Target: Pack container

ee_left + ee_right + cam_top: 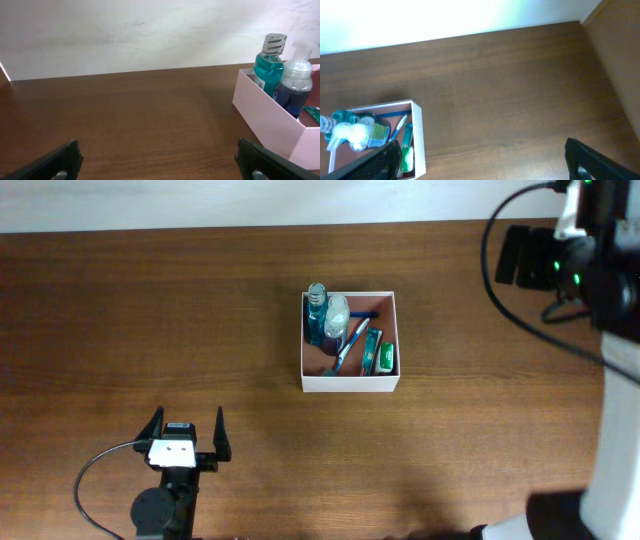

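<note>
Showing container (350, 384) packed overhead, teal bottle (267, 70) cap text L-wrist only (L fingers (221, 435), R fingers (592, 160) wide, empty).

Overhead looks straight down from high up, the table's far edge in shot, the container (350, 384) just right of centre. Left wrist sits low at the near side, facing the far wall (150, 30), container at its right edge. Right wrist hangs high on the right, tilted down, container lower left. All three share it.
</note>
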You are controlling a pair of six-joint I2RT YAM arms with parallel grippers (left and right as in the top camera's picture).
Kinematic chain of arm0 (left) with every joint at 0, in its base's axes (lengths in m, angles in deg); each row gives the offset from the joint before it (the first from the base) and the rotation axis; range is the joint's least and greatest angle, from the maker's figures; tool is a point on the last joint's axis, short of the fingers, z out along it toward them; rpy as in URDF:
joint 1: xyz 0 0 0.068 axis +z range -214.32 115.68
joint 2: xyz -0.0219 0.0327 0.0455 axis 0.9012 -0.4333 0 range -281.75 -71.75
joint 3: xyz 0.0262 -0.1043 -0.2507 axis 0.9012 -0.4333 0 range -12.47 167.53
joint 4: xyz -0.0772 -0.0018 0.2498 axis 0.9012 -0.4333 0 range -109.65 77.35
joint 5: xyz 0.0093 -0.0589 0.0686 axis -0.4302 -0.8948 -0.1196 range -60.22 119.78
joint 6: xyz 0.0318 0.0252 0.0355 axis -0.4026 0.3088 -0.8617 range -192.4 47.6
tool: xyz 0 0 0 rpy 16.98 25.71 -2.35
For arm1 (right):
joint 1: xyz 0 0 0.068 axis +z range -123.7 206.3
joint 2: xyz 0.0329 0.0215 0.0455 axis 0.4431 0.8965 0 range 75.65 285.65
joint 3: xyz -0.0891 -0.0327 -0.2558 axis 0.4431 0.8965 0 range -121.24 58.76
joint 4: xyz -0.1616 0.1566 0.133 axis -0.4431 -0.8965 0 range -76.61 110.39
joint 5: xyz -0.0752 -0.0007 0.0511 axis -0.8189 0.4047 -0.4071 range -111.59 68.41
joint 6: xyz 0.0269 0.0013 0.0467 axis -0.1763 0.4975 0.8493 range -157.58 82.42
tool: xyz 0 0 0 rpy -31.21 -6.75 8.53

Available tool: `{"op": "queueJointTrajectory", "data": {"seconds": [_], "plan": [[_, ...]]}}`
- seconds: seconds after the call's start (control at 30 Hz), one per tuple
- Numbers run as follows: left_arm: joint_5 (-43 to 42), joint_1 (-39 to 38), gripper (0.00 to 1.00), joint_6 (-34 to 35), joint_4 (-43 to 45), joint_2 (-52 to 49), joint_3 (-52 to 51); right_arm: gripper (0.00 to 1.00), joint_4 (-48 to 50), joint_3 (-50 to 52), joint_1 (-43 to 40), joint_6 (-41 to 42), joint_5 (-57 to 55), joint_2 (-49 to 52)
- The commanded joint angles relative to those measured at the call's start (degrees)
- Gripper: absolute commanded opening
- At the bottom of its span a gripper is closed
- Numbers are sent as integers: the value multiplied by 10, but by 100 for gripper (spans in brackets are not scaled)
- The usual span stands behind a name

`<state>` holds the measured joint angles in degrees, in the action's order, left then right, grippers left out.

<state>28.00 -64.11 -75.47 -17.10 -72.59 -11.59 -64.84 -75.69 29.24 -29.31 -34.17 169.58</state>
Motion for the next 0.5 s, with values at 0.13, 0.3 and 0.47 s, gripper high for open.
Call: {"op": "queueJointTrajectory", "data": {"seconds": [0.13,0.3,0.47], "plan": [[-8,3,99,-9,1,5,-4,98,181,268,4,-3,39,-231],[-8,3,100,-9,1,5,-4,98,324,487,4,-3,47,-388],[-8,3,99,-9,1,5,-4,98,379,688,4,-3,48,-538]]}}
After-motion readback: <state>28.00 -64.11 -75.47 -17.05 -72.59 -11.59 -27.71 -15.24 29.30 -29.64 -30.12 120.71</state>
